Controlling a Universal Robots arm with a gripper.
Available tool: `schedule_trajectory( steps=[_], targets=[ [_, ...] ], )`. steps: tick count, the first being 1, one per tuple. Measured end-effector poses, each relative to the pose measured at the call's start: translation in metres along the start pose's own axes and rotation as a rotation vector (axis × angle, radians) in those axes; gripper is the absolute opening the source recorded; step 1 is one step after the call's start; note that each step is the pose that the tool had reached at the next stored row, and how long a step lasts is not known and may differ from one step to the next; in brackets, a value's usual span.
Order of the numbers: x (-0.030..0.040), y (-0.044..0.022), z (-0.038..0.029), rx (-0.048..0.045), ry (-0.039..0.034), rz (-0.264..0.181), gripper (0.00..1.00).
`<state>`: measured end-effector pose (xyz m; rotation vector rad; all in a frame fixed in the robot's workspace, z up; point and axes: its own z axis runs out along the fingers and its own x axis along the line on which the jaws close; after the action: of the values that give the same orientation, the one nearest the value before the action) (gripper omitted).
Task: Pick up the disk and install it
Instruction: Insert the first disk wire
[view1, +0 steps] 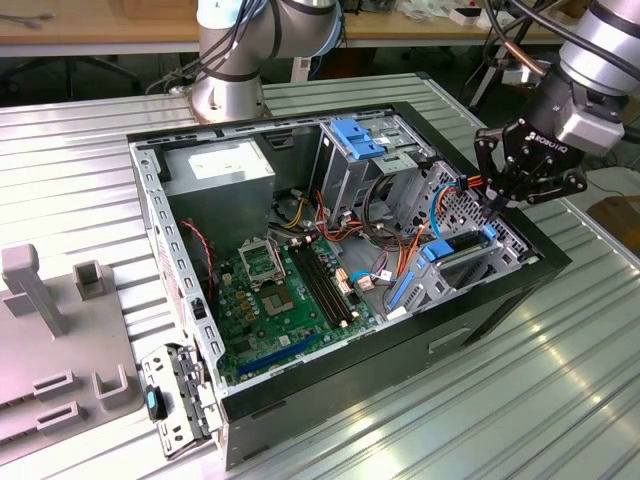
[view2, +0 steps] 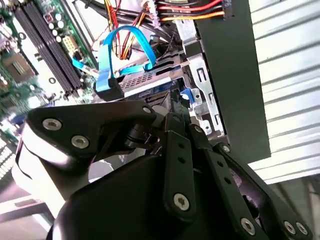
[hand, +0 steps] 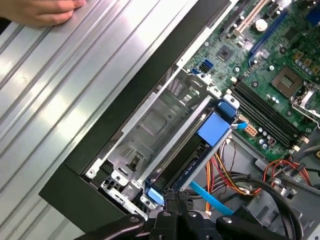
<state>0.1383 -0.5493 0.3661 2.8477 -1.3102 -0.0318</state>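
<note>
The disk (view1: 463, 252) lies in the metal drive cage at the front of the open computer case, its light-blue rails showing at both ends. In both wrist views the disk (hand: 185, 161) (view2: 150, 81) sits in the cage slot, with a blue data cable (view2: 122, 45) running to its connector end. My gripper (view1: 497, 198) hangs just above the cage's outer end with the fingers together and nothing between them. In the first wrist view the gripper (hand: 176, 197) is right at the blue rail end. In the second wrist view the gripper (view2: 176, 109) points at that same end.
The case holds a grey power-supply box (view1: 215, 170), a green motherboard (view1: 270, 290), a blue bracket (view1: 357, 135) on the upper cage and loose cables (view1: 400, 230). Grey fixtures (view1: 60, 330) stand at the exterior view's left. A person's hand (hand: 45, 10) rests on the ribbed table.
</note>
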Motion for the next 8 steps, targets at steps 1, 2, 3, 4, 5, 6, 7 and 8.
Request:
schedule_trajectory(
  steps=[1,2,3,4,5,6,7,8],
  targets=[
    [0.0,0.0,0.0,-0.0003,0.0002,-0.015,0.11],
    [-0.0001,-0.0001,0.0,-0.0006,0.0006,-0.04,0.11],
    [-0.0001,-0.0001,0.0,-0.0007,0.0006,-0.06,0.11],
    [-0.0002,-0.0003,0.0,-0.0011,0.001,-0.09,0.11],
    [-0.0002,-0.0005,0.0,-0.0016,0.0014,-0.121,0.11],
    [0.0,-0.0012,-0.0001,-0.0017,0.0015,-0.128,0.11],
    [-0.0001,-0.002,-0.0001,-0.0018,0.0016,-0.13,0.11],
    [-0.0002,-0.0031,-0.0002,-0.0018,0.0016,-0.134,0.11]
  ],
)
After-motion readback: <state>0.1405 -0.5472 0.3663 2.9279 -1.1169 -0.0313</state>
